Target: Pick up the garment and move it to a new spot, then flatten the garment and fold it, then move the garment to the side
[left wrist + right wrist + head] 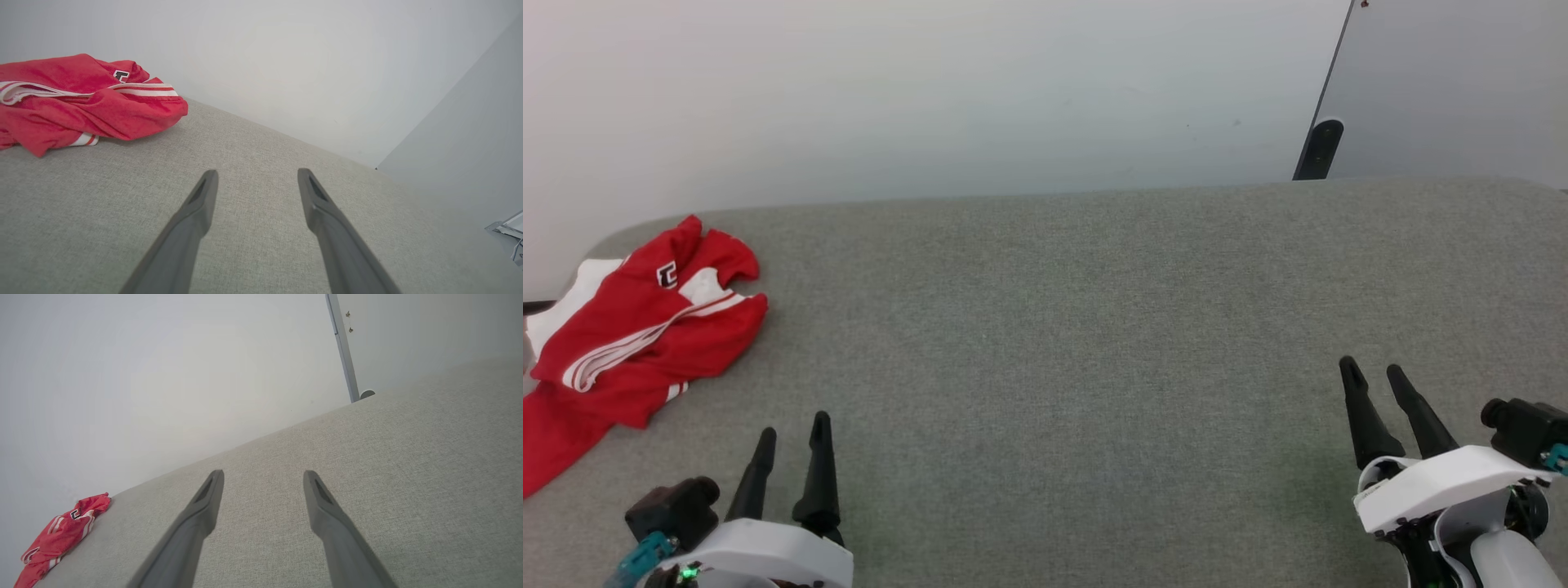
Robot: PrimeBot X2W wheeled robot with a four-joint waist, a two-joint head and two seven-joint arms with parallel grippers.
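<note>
Grey fabric counter [1054, 327] against a white wall [931, 82]; the garment [637, 327] lies crumpled at its left edge. Left jaws and right jaws gape, empty.

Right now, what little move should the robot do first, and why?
Probably reach the left gripper toward the garment. It lies crumpled at the left edge of the grey surface, untouched; both grippers are open and empty, and the left one is far nearer than the right gripper.
</note>
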